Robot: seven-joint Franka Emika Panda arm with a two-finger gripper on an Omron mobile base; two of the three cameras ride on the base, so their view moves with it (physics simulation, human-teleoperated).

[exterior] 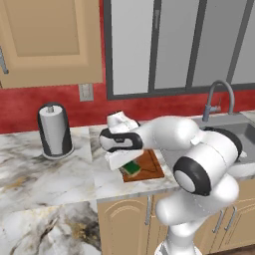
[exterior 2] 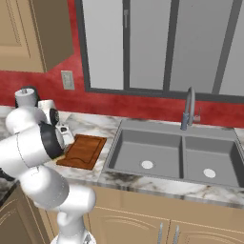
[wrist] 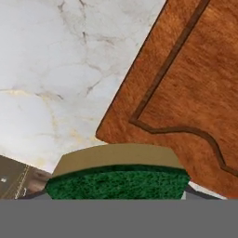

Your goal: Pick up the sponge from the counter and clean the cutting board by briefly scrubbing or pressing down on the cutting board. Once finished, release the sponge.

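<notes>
The tool (exterior: 128,168) hangs low over the near left corner of the cutting board (exterior: 149,167), and the sponge (wrist: 117,179) sits right at its tip. In the hand view the green face and the yellow layer fill the space where the fingertips would rise, so the tool appears closed on the sponge, though the fingers themselves are hidden behind it and the grip depth cannot be told.

The main risk, as I judge it, is position. The hand view shows the sponge straddling the board's corner, with the marble counter (wrist: 56,69) under much of it. Pressing straight down from here could land the sponge half on the counter and half on the board's edge, tipping it in the grip or levering it out.

A second risk is the board itself: it lies near the front edge of the counter, and a sideways scrub at its corner could slide it rather than clean it. Shifting further over the board's middle before pressing looks safer.

The paper towel roll (exterior: 55,130) stands well apart, to the left.
</notes>
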